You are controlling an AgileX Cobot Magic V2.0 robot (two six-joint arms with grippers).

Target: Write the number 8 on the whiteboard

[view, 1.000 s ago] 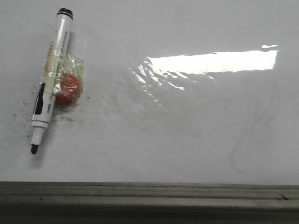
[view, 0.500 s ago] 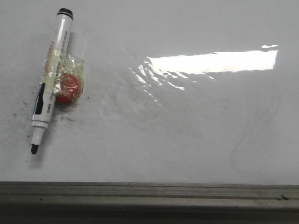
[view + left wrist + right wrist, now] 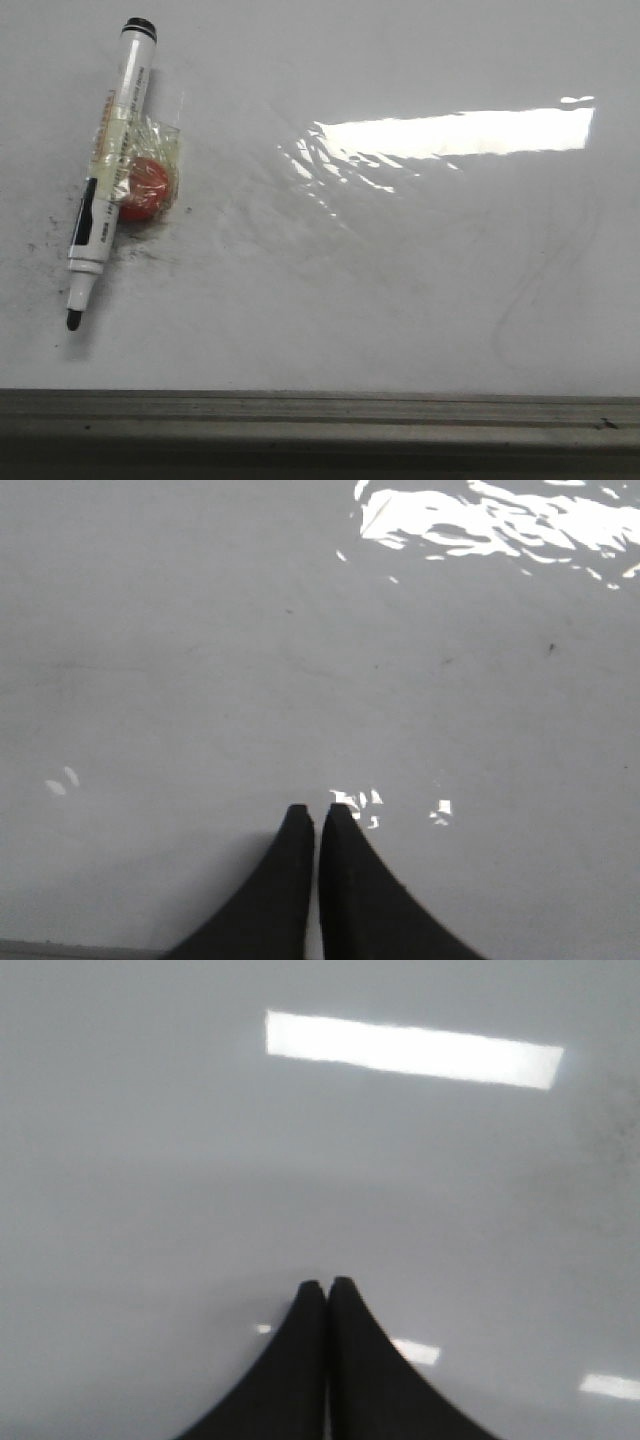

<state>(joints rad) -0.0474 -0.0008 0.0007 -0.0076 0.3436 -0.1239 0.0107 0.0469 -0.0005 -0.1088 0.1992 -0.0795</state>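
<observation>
On whiteboard [image 3: 400, 300]: marker [image 3: 107, 165], label unreadable | left gripper [image 3: 316, 815] clenched | right gripper [image 3: 327, 1288] clenched

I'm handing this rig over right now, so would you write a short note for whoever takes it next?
Left gripper: shut, empty, over bare whiteboard.
Right gripper: shut, empty, also over bare board.
Marker: uncapped, lying on the board's left side with a red ball taped to it, in no gripper.
Done: nothing; only faint grey traces, no 8.
Left: pick up the marker, write the 8.
</observation>
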